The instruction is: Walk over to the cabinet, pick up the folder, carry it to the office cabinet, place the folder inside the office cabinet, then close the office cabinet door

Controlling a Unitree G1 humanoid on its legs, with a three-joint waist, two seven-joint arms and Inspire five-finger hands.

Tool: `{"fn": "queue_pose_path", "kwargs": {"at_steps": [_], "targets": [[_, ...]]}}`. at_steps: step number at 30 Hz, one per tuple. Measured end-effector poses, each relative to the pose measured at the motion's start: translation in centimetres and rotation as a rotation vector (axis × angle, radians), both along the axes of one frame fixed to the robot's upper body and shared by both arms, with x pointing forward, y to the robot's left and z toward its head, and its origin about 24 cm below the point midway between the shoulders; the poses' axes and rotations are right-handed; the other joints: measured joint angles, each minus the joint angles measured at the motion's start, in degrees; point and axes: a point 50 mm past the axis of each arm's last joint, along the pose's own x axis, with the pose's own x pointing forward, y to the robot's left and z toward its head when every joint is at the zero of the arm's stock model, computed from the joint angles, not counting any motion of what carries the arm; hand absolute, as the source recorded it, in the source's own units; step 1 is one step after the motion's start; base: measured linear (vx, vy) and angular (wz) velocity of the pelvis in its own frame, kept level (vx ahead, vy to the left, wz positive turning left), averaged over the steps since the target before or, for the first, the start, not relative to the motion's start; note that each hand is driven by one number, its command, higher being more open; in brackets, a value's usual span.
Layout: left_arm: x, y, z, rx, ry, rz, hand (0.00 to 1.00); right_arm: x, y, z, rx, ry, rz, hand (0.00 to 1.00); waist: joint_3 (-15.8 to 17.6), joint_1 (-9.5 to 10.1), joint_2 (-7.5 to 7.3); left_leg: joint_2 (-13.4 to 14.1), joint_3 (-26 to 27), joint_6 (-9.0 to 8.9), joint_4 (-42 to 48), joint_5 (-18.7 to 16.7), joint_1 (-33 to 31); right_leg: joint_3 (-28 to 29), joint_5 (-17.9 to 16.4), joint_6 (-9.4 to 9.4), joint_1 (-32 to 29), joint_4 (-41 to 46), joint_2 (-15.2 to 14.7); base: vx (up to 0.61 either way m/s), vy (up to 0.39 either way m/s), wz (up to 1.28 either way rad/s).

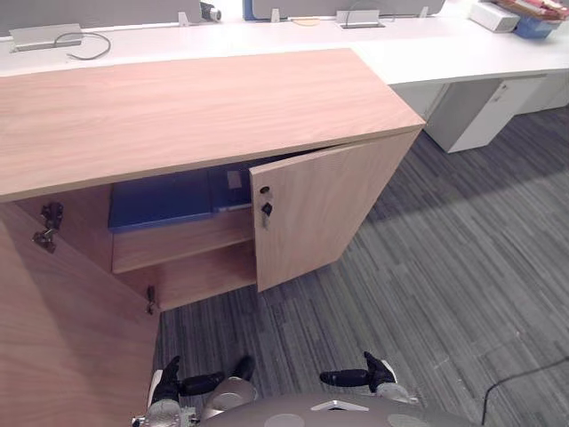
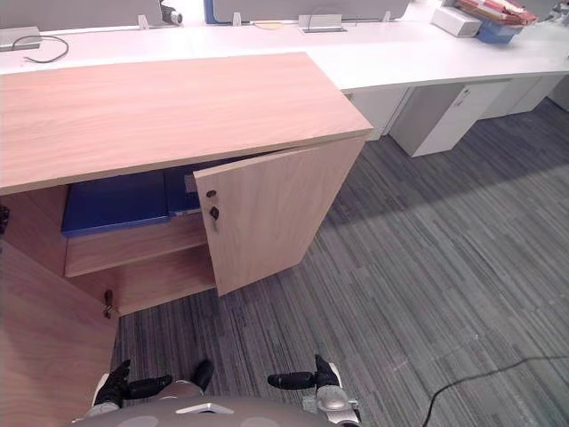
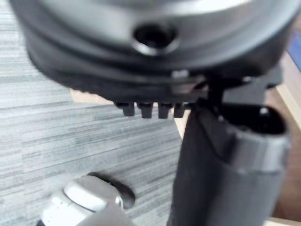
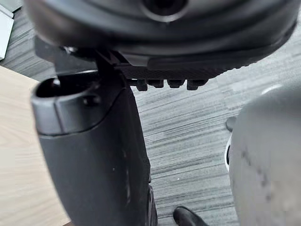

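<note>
**Folder on the upper shelf, both doors open, both hands empty**

At the far left, the left door [image 1: 62, 338] of the office cabinet [image 1: 196, 107] is swung wide open, with a metal hinge [image 1: 49, 222] on its inner side. Low in the head views, the left hand [image 1: 167, 381] hangs over the carpet [image 1: 427, 294], right beside the cabinet's open left door. It holds nothing; its fingers [image 3: 146, 110] are relaxed in a row and its thumb [image 3: 221, 165] sticks out sideways.

Inside the cabinet, the blue folder [image 1: 160, 200] lies flat on the upper shelf [image 1: 178, 242], just under the cabinet top.

To its right, the right door [image 1: 320, 209] stands partly open, and a key [image 1: 265, 209] hangs from the lock near its free edge.

Further right and low, the right hand [image 1: 380, 374] also hangs above the carpet with nothing in it. Its fingers [image 4: 162, 84] are loose and its thumb [image 4: 94, 141] points toward the other hand.

Behind the cabinet, a white desk [image 1: 427, 53] runs off to the right.
</note>
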Motion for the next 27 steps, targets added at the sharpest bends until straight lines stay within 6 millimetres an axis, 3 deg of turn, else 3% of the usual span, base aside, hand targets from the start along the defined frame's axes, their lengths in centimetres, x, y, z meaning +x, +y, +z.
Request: {"fn": "queue_pose_path", "kwargs": {"at_steps": [5, 6, 7, 8, 9, 10, 11, 12, 13, 14, 15, 16, 17, 18, 19, 20, 21, 22, 23, 24, 25, 26, 27], "targets": [[-0.1, -0.4, -0.2, -0.033, -0.008, 0.053, 1.0, -0.3, -1.0, 0.0, -0.007, 0.005, -0.075, 1.0, 1.8, -0.25, 2.32, 3.1, -6.3, -2.46, -2.1, 2.6, 0.9, -5.8, -1.9, -1.51, 3.1, 0.3, 4.1, -0.13, -0.157, 0.62], [-0.2, -0.5, -0.2, -0.044, -0.012, 0.076, 1.0, -0.4, -1.2, -0.1, -0.013, 0.008, -0.08, 1.0, 2.0, 0.02, 2.14, 3.4, -6.2, -1.53, -2.7, 3.1, 0.7, -7.8, -2.8, -1.84, 3.7, 1.2, 4.1, -0.13, -0.077, 0.91], [-0.2, -0.3, -0.2, -0.047, -0.021, 0.11, 1.0, -0.2, -1.3, 0.0, -0.014, 0.002, -0.098, 1.0, 2.3, -0.06, 2.04, 4.4, -0.8, 2.47, -2.3, 2.1, -0.3, -10.3, -3.5, -2.01, 4.2, 2.0, 4.0, -0.15, -0.072, 1.06], [-0.1, -0.1, -0.1, -0.049, -0.033, 0.137, 1.0, -0.3, -1.4, 0.0, -0.017, 0.002, -0.11, 1.0, 2.6, -0.11, 1.57, 5.3, 5.1, 4.05, -1.5, 0.8, -1.5, -12.0, -3.5, -2.07, 4.6, 2.1, 3.6, -0.12, -0.044, 1.0], [0.0, -0.1, 0.0, -0.053, -0.046, 0.154, 1.0, -0.3, -1.6, 0.0, -0.024, 0.002, -0.111, 1.0, 3.2, -0.02, 0.7, 6.1, 11.2, 4.45, 0.5, -0.3, -3.3, -13.4, -3.5, -2.09, 4.5, 2.4, 2.7, -0.1, 0.04, 0.81], [0.0, -0.2, 0.0, -0.059, -0.052, 0.176, 1.0, -0.2, -1.9, 0.0, -0.028, 0.006, -0.129, 1.0, 3.8, 0.1, 1.04, 7.3, 20.7, 5.01, 7.3, -0.8, -6.0, -15.3, -3.5, -2.03, 4.4, 3.4, 1.2, -0.04, 0.067, 0.54], [-0.2, -0.2, 0.0, -0.062, -0.051, 0.191, 1.0, -0.1, -2.3, 0.1, -0.032, 0.004, -0.148, 1.0, 3.9, 0.11, 1.02, 7.7, 25.3, 5.96, 12.0, -1.2, -6.8, -15.7, -3.5, -1.94, 4.3, 4.2, 0.4, -0.02, 0.127, 0.46], [-0.7, -0.4, -0.2, -0.066, -0.038, 0.191, 1.0, 0.2, -3.2, 0.3, -0.04, -0.009, -0.2, 1.0, 4.5, -0.15, 3.04, 9.0, 34.3, 7.96, 17.3, -3.9, -7.5, -16.5, -3.8, -1.46, 4.2, 5.9, 0.3, -0.01, 0.103, 0.49], [-0.3, -0.6, -0.1, -0.07, -0.043, 0.174, 1.0, 0.6, -3.7, 0.4, -0.048, -0.018, -0.22, 1.0, 5.1, -0.52, 4.13, 8.1, 34.3, 8.54, 17.4, -3.0, -8.5, -16.4, -4.6, -0.9, 3.8, 6.7, -0.2, -0.06, 0.146, 1.05], [0.5, -0.8, 0.0, -0.072, -0.069, 0.152, 1.0, 0.5, -4.0, 0.4, -0.038, -0.018, -0.258, 1.0, 5.2, -1.57, 4.74, 5.0, 32.7, 10.32, 10.8, 1.3, -9.0, -16.3, -4.7, -1.56, 2.7, 4.3, 1.0, -0.09, 0.091, 1.08], [0.9, -0.8, 0.1, -0.073, -0.08, 0.147, 1.0, 0.3, -4.0, 0.4, -0.037, -0.015, -0.269, 1.0, 5.1, -2.37, 4.74, 4.6, 33.0, 11.42, 8.0, -0.1, -8.8, -16.4, -4.4, -2.43, 2.5, 2.8, 1.7, -0.13, 0.07, 1.73], [2.1, -0.4, 0.4, -0.064, -0.105, 0.143, 1.0, 0.3, -3.3, 0.3, -0.016, -0.015, -0.296, 1.0, 5.0, -4.39, 3.25, 4.6, 41.9, 14.44, 6.6, -3.7, -9.3, -18.4, -0.6, -4.3, 2.8, -1.9, 1.4, -0.1, 0.04, 1.54], [2.6, -0.1, 0.6, -0.069, -0.119, 0.151, 1.0, 0.4, -3.4, 0.3, -0.013, -0.02, -0.306, 1.0, 5.6, -4.42, 2.76, 9.0, 51.6, 16.37, 16.9, -6.2, -10.7, -21.9, 0.7, -2.31, 3.2, -1.3, 0.1, -0.03, 0.062, 1.73], [2.1, -0.5, 0.3, -0.078, -0.094, 0.158, 1.0, 0.4, -3.7, 0.4, -0.011, -0.018, -0.329, 1.0, 5.4, -4.6, 4.26, 13.9, 58.8, 13.39, 22.5, -9.0, -8.7, -25.0, 0.7, -2.32, 4.3, 0.6, 0.1, 0.04, 0.075, 1.11], [2.0, -0.9, 0.1, -0.088, -0.087, 0.158, 1.0, 0.4, -4.2, 0.4, -0.025, -0.022, -0.338, 1.0, 5.4, -4.85, 5.58, 13.9, 60.8, 12.27, 22.1, -9.7, -7.9, -26.8, 0.6, -2.31, 4.8, 2.1, 0.4, 0.1, 0.121, 1.28], [2.3, -1.6, 0.1, -0.107, -0.097, 0.149, 1.0, -0.1, -5.0, 0.5, -0.042, -0.019, -0.367, 1.0, 5.6, -4.84, 6.02, 11.7, 60.3, 13.62, 19.9, -9.1, -6.8, -30.4, 0.4, -2.56, 5.9, 5.0, -0.8, 0.08, 0.135, 1.38], [2.4, -1.8, 0.1, -0.111, -0.108, 0.14, 1.0, -0.5, -4.8, 0.3, -0.031, -0.011, -0.392, 1.0, 5.6, -4.39, 6.06, 8.8, 57.4, 13.17, 15.3, -7.3, -5.7, -31.4, -1.2, -3.28, 6.1, 3.7, -0.3, 0.03, 0.131, 1.62], [2.5, -1.5, 0.2, -0.108, -0.109, 0.135, 1.0, -0.7, -4.3, 0.2, -0.016, -0.005, -0.406, 1.0, 5.5, -4.82, 5.05, 5.5, 55.0, 13.41, 11.3, -4.7, -5.0, -32.8, -1.0, -3.48, 6.1, 0.6, 0.7, -0.05, 0.084, 1.9], [2.6, -1.8, 0.2, -0.116, -0.106, 0.123, 1.0, -0.9, -4.4, 0.2, -0.015, -0.005, -0.426, 1.0, 4.9, -6.1, 4.79, 2.2, 51.7, 13.37, 6.3, -2.7, -4.1, -34.8, 0.2, -2.62, 7.8, -0.8, 0.7, -0.08, 0.052, 1.56], [2.6, -1.8, 0.2, -0.121, -0.108, 0.119, 1.0, -0.7, -4.6, 0.2, -0.017, -0.007, -0.43, 1.0, 4.9, -5.75, 5.2, 1.3, 51.3, 13.29, 4.2, -1.9, -3.6, -36.0, 0.3, -2.47, 7.9, -0.6, 0.5, -0.09, 0.058, 1.12], [2.2, -2.4, -0.1, -0.143, -0.093, 0.12, 1.0, -0.4, -4.8, 0.4, -0.022, -0.022, -0.433, 1.0, 5.5, -4.45, 6.69, -0.1, 51.0, 12.85, -0.6, -0.2, -1.6, -37.0, 0.1, -2.86, 7.9, 1.0, -0.2, -0.09, 0.076, 0.43], [1.2, -2.9, -0.4, -0.157, -0.061, 0.128, 1.0, -0.4, -5.1, 0.5, -0.027, -0.03, -0.437, 1.0, 5.7, -4.62, 8.14, -1.6, 50.3, 12.57, -4.5, 1.2, 0.4, -38.0, -0.6, -3.88, 8.4, 2.2, -0.8, -0.1, 0.082, 0.38], [0.7, -3.2, -0.6, -0.163, -0.044, 0.129, 1.0, -0.3, -5.2, 0.5, -0.028, -0.032, -0.445, 1.0, 5.7, -4.73, 8.48, -2.1, 50.2, 12.38, -5.7, 1.4, 0.9, -38.6, -1.0, -4.15, 8.7, 2.8, -1.2, -0.1, 0.062, 0.51]]}}
